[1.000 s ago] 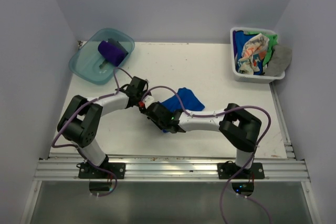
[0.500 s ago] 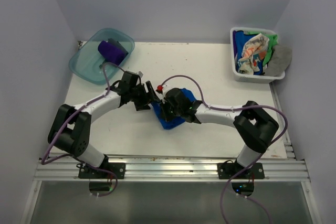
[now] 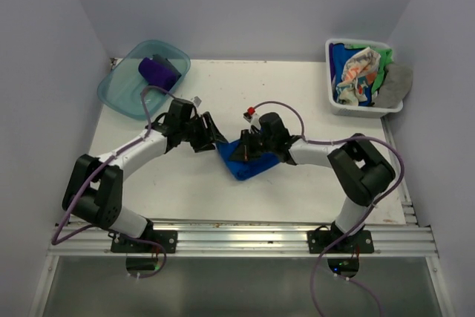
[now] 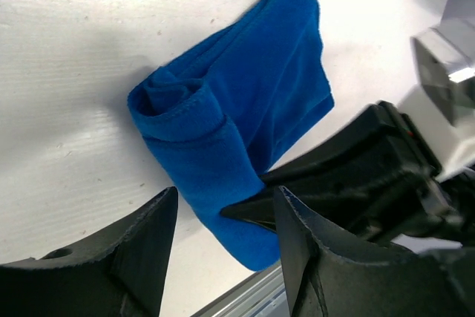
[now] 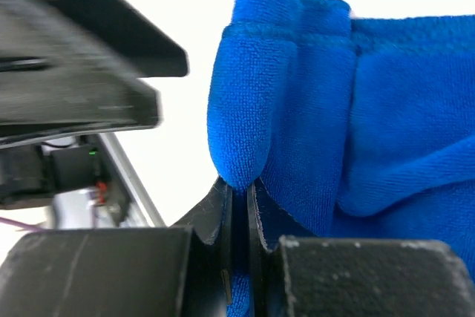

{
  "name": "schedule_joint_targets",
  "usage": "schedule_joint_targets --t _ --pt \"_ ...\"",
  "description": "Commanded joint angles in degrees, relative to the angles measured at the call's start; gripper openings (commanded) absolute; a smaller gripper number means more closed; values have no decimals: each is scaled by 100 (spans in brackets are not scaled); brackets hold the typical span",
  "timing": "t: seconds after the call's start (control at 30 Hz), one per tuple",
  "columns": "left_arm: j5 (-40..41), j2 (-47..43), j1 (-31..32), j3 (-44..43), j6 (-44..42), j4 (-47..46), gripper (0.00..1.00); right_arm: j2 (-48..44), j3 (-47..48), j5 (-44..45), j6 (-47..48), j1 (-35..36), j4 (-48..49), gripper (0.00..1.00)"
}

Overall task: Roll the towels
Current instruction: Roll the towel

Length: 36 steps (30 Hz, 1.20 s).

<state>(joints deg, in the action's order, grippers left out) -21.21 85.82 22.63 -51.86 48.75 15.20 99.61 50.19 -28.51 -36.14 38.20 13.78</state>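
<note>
A royal blue towel [image 3: 245, 165] lies partly rolled in the middle of the white table; it also shows in the left wrist view [image 4: 223, 139] and the right wrist view [image 5: 297, 109]. My right gripper [image 3: 236, 155] is shut on a fold of its rolled edge [image 5: 239, 176]. My left gripper [image 3: 220, 141] is open, its jaws standing either side of the towel's near end [image 4: 223, 220], close to the right fingers. A rolled purple towel [image 3: 158, 73] lies in the teal tub [image 3: 122, 90]. Cream, green, grey and blue towels [image 3: 364, 72] fill the white basket [image 3: 338, 105].
The teal tub sits at the table's back left corner and the white basket at the back right. Both arms meet over the table's middle. A metal rail [image 3: 245, 239] runs along the near edge. Walls close in the sides and back.
Both grippers have moved up a little over the table's centre. The towel still lies below the right arm, and the right gripper is still shut.
</note>
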Motion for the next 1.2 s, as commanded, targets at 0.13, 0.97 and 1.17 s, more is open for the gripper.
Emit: schedule_joint_targets --t 0.13,0.97,1.17 --pt "-322 -119 101 -44 -15 -535 56 400 -142 -787 -578 -172 599 0" --pt "-384 1613 242 -360 -41 -967 50 -860 -370 432 157 -208 -854 55" --pt "-436 1727 268 -369 -59 -940 50 -1910 139 2796 1336 677 -2537 56"
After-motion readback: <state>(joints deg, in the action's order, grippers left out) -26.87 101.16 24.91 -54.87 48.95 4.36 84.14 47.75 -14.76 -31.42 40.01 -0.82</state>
